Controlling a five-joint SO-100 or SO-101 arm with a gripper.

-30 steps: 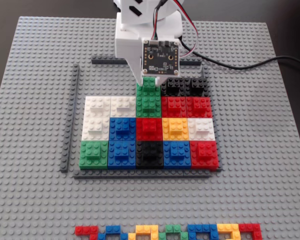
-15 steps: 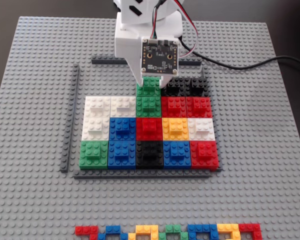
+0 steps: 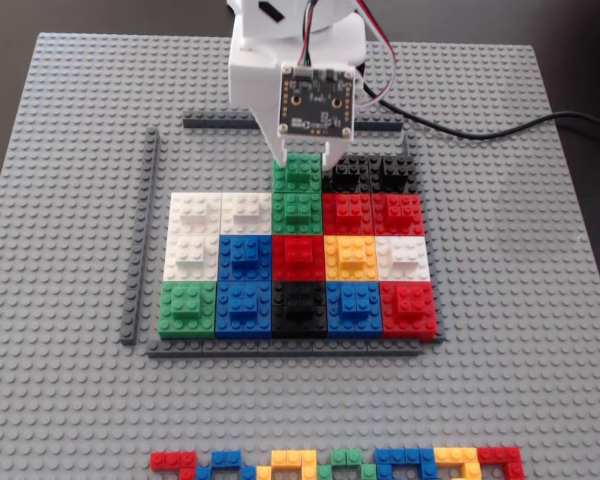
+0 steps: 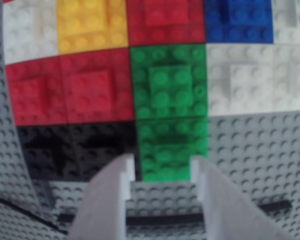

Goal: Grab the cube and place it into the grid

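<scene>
Straddling the studded green cube (image 4: 172,147) (square, in the grid (image 3: 298,262)), white hand (image 4: 162,167) open, gripping nothing

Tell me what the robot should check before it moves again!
1. Green cube sits in the grid's top row, beside the black blocks: ok.
2. It lines up with the green block below: ok.
3. Pincer is open, its fingers either side of the cube's near edge: ok.
4. Fingers clear of the cube's little top brick: cannot tell.
5. Cube pressed fully down onto the grey baseplate: cannot tell.
6. Top row spaces left of the cube, above the white blocks, are unfilled: ok.
</scene>
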